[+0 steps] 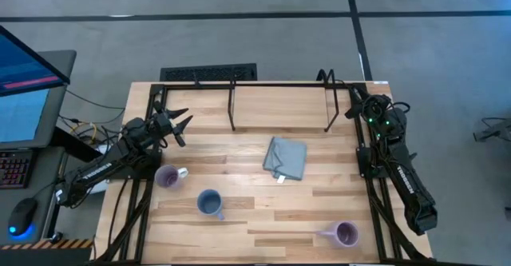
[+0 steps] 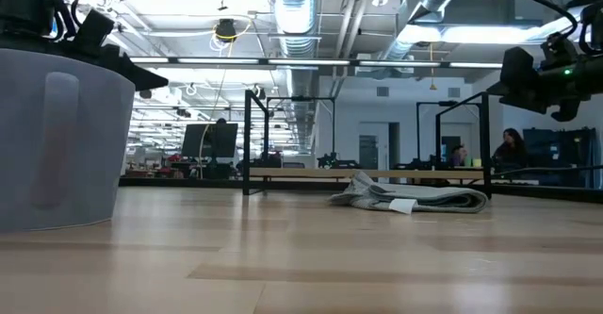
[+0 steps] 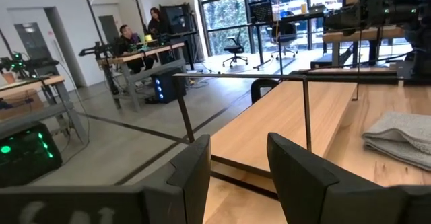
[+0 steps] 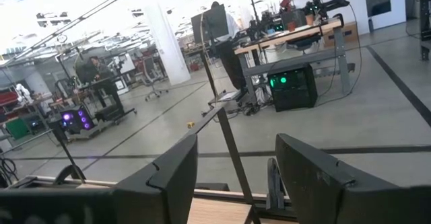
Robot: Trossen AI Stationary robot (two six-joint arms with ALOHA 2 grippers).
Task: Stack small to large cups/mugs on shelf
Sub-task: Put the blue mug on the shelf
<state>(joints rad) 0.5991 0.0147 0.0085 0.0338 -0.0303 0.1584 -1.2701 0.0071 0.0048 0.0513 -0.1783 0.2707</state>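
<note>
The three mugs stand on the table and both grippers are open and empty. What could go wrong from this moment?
1. The lavender mug stands close beside the left arm; the open left gripper may knock it when descending.
2. The purple mug is near the table's front edge, so a clumsy push could send it off.
3. The grey cloth lies just before the shelf; a mug carried low might snag it. The right gripper waits at the far right corner.

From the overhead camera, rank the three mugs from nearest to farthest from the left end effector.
1. Lavender mug, just below the left end effector at the table's left edge.
2. Blue-grey mug, lower and nearer the middle.
3. Purple mug, far lower-right corner.
</note>
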